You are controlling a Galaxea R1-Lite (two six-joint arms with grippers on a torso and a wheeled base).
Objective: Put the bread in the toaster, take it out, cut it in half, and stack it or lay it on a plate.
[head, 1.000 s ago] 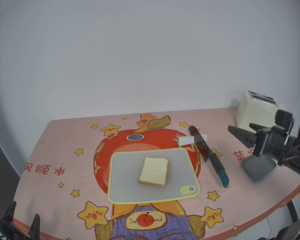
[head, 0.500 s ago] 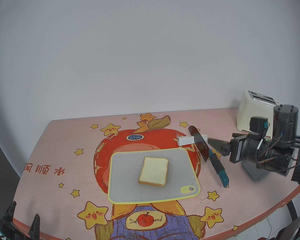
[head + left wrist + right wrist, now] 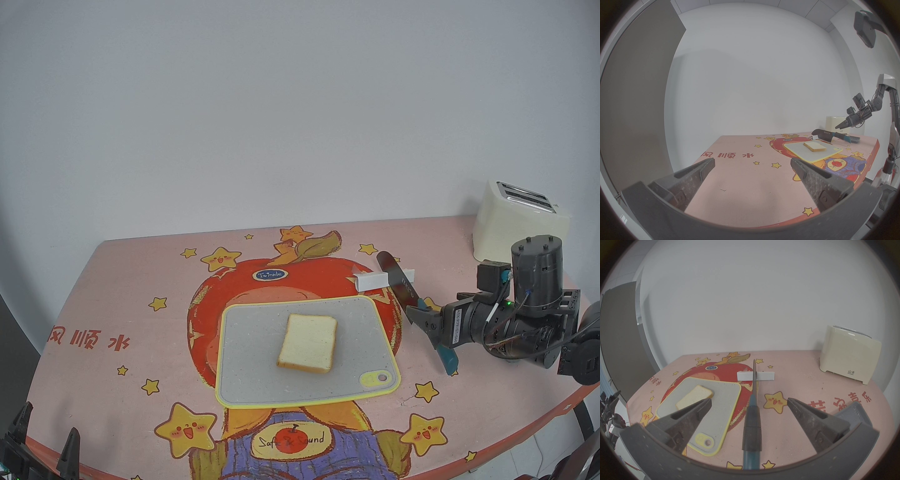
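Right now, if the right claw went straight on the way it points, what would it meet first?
Probably the knife handle, lying lengthwise between the open fingers of the right claw; the white rest is farther on. How high the claw hangs above the handle is unclear.

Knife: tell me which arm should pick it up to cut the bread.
Right. Its open claw is lined up on the knife, straddling the handle. The left claw sits by the table's near left edge, well away.
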